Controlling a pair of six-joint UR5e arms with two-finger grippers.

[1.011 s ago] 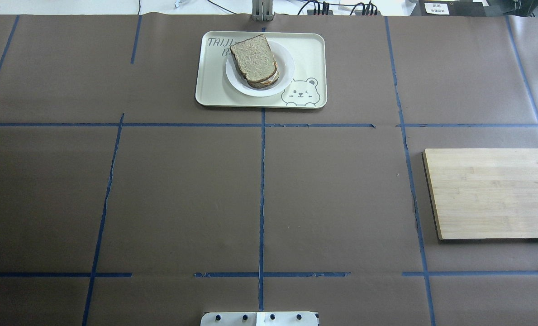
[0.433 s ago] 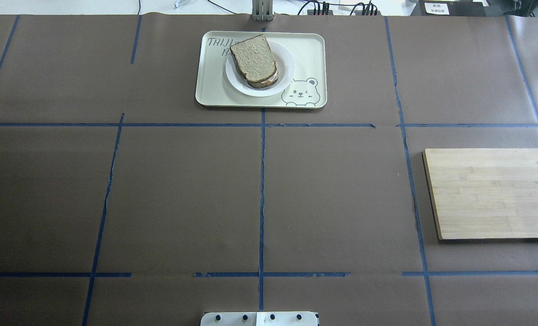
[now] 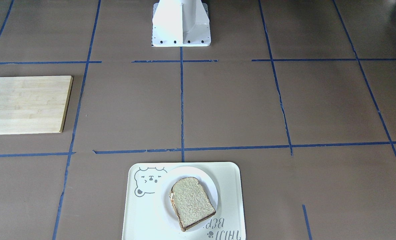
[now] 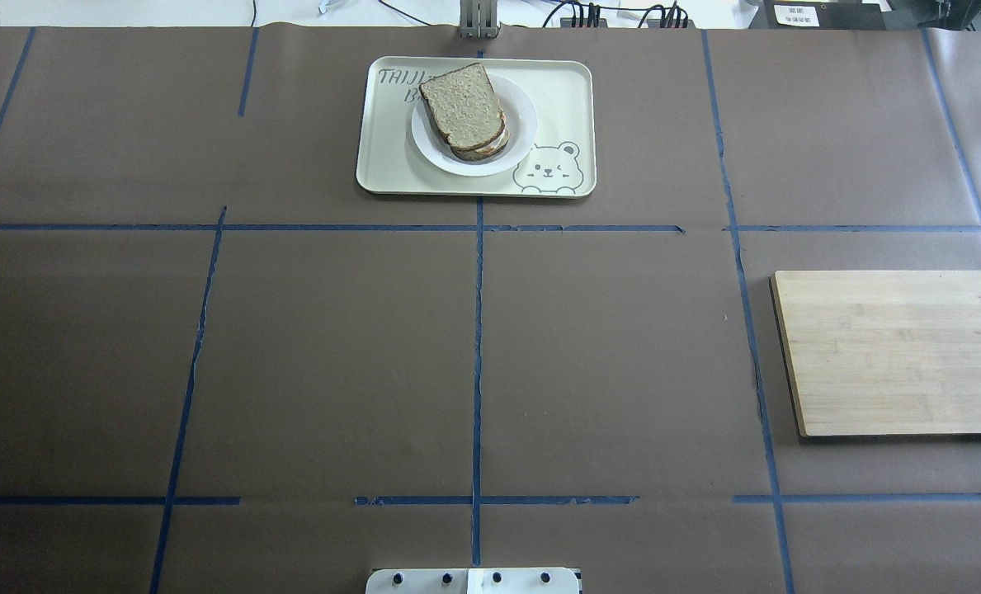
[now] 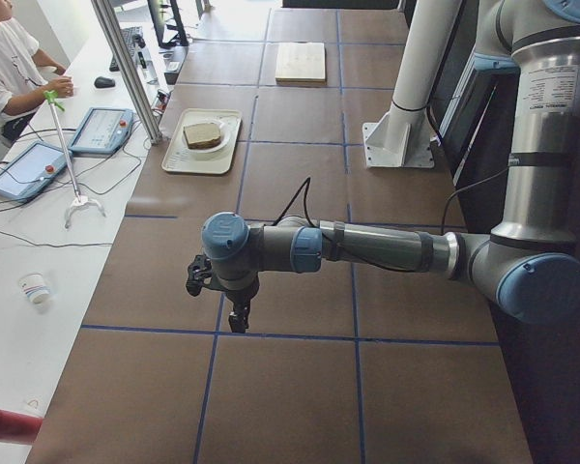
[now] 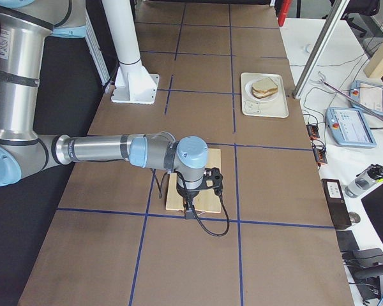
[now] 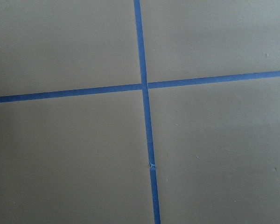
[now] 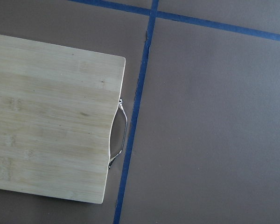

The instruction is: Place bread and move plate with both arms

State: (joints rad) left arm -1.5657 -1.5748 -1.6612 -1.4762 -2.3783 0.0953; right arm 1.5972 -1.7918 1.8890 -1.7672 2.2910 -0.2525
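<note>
Two arms: parked wide of the bear tray (image 4: 568, 91); left gripper (image 5: 238, 322) over bare table (image 4: 292, 371), right gripper (image 6: 189, 212) above wooden board (image 4: 894, 351); cannot tell whether fingers clenched or released.
Bread (image 4: 462, 106): atop a second slice on the plate (image 4: 525, 124), inside bear tray, far table edge.
Risk: sliding off the stack if plate tilts under an uneven lift.
Change: none against the overhead view a second ago.

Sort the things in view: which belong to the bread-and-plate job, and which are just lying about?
Job: bread, plate, left arm, right arm.
Lying about: tray under the plate, board.
</note>
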